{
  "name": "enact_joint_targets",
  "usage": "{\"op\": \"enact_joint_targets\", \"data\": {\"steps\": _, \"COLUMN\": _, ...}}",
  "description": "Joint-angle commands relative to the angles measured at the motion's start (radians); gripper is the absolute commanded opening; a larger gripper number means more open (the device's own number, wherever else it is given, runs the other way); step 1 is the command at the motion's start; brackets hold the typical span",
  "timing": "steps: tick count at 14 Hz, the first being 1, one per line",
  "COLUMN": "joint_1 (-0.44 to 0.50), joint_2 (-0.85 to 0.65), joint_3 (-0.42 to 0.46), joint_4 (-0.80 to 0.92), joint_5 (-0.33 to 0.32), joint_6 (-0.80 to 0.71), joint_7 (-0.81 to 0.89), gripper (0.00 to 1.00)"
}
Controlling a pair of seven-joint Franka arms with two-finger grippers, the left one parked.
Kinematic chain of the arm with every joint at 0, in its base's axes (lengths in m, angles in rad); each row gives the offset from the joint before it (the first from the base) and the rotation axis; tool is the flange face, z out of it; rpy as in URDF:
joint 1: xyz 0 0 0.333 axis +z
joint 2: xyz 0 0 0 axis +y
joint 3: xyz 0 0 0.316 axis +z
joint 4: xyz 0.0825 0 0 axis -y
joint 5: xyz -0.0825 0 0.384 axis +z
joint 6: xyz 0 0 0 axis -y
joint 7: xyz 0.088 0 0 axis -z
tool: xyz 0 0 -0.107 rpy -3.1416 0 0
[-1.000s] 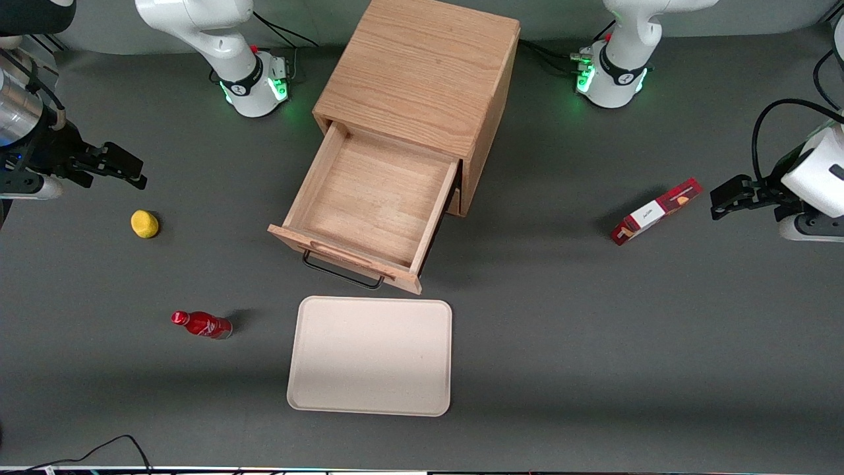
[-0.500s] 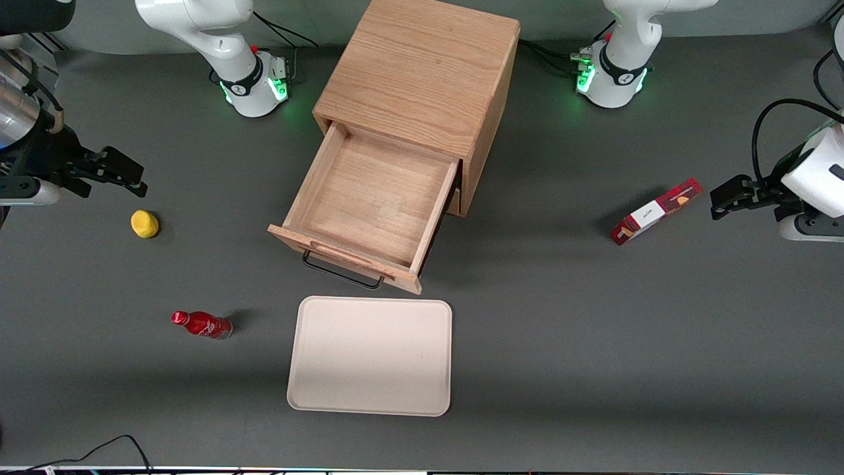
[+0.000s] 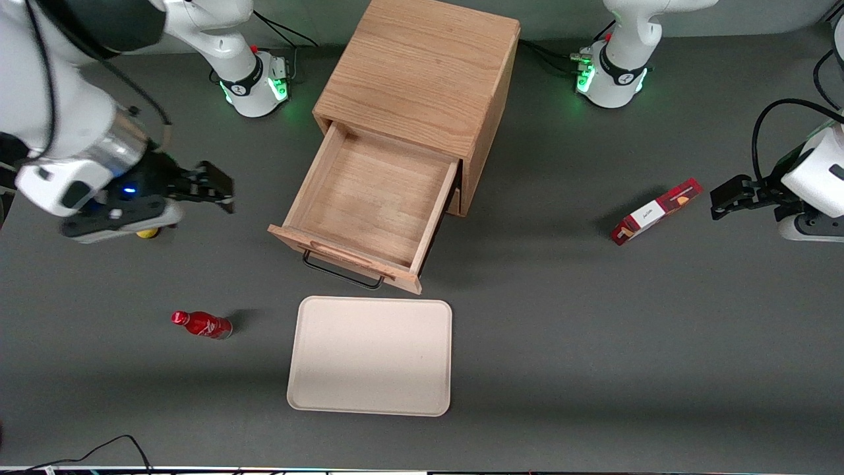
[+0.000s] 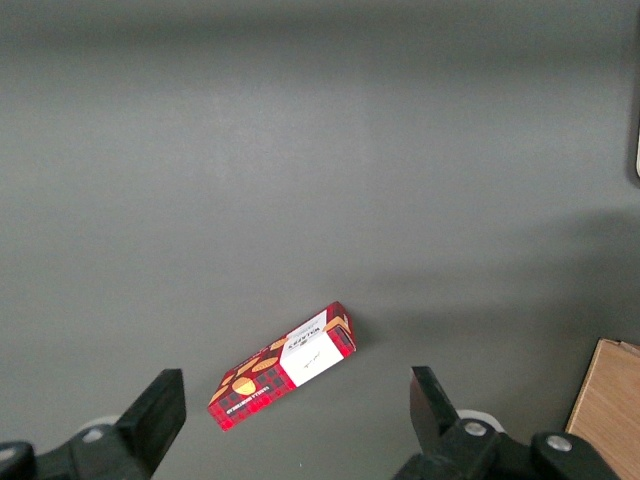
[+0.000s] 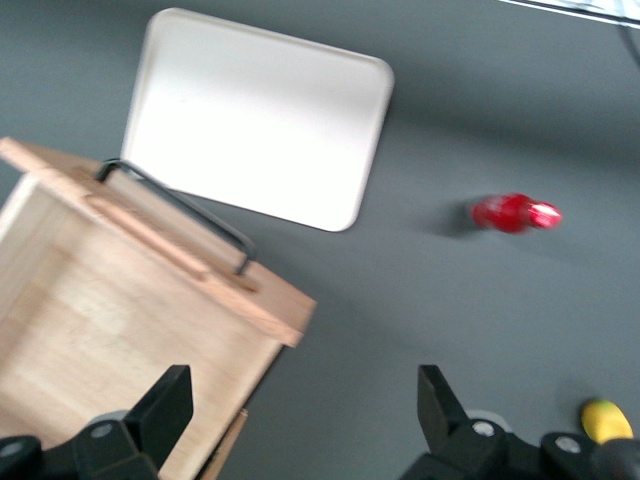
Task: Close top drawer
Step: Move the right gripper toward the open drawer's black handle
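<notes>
Nearest the front camera lies the pale tray (image 3: pixel 369 356) on the grey surface (image 3: pixel 593 343), and a little farther back, toward the working arm's end, a small red bottle (image 3: pixel 201 324) on its side; its label is too small to read. Farther again stands the wooden cabinet (image 3: pixel 422 66), its top drawer (image 3: pixel 369 198) pulled well out and empty, the black wire handle (image 3: pixel 343 272) and wooden lip facing the tray. What has changed is the tool (image 3: pixel 214 187): over the last second it has swung in from the edge of the surface toward the drawer's side and now hangs above the surface just beside the drawer, touching nothing, its shadow and wrist covering most of the yellow lemon-like object (image 3: pixel 146 232). Its fingers (image 5: pixel 165 405) are spread apart and hold nothing. I judge this the approach only; the drawer has not shifted, and the tool must yet get round to the drawer's front to push it home. Toward the parked arm's end lies a red plaid box (image 4: pixel 283 365) with a white label whose print cannot be made out.
</notes>
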Motion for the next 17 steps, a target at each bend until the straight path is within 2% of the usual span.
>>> {"op": "enact_joint_targets", "data": {"steps": 1, "joint_1": 0.009, "joint_2": 0.066, "joint_3": 0.099, "joint_4": 0.074, "joint_5": -0.016, "joint_6": -0.01, "joint_7": -0.013, "gripper": 1.0}}
{"op": "enact_joint_targets", "data": {"steps": 3, "joint_1": 0.01, "joint_2": 0.086, "joint_3": 0.145, "joint_4": 0.072, "joint_5": -0.022, "joint_6": 0.001, "joint_7": -0.016, "gripper": 1.0}}
{"op": "enact_joint_targets", "data": {"steps": 5, "joint_1": 0.009, "joint_2": 0.092, "joint_3": 0.147, "joint_4": 0.074, "joint_5": -0.044, "joint_6": 0.002, "joint_7": -0.087, "gripper": 1.0}}
{"op": "enact_joint_targets", "data": {"steps": 9, "joint_1": -0.002, "joint_2": 0.117, "joint_3": 0.126, "joint_4": 0.107, "joint_5": -0.054, "joint_6": -0.005, "joint_7": -0.567, "gripper": 1.0}}
{"op": "enact_joint_targets", "data": {"steps": 13, "joint_1": -0.007, "joint_2": 0.206, "joint_3": 0.095, "joint_4": 0.212, "joint_5": -0.05, "joint_6": -0.027, "joint_7": -0.905, "gripper": 1.0}}
{"op": "enact_joint_targets", "data": {"steps": 16, "joint_1": -0.005, "joint_2": 0.321, "joint_3": 0.096, "joint_4": 0.32, "joint_5": -0.024, "joint_6": -0.086, "joint_7": -0.927, "gripper": 1.0}}
{"op": "enact_joint_targets", "data": {"steps": 17, "joint_1": -0.007, "joint_2": 0.365, "joint_3": 0.095, "joint_4": 0.354, "joint_5": 0.023, "joint_6": -0.105, "joint_7": -0.924, "gripper": 1.0}}
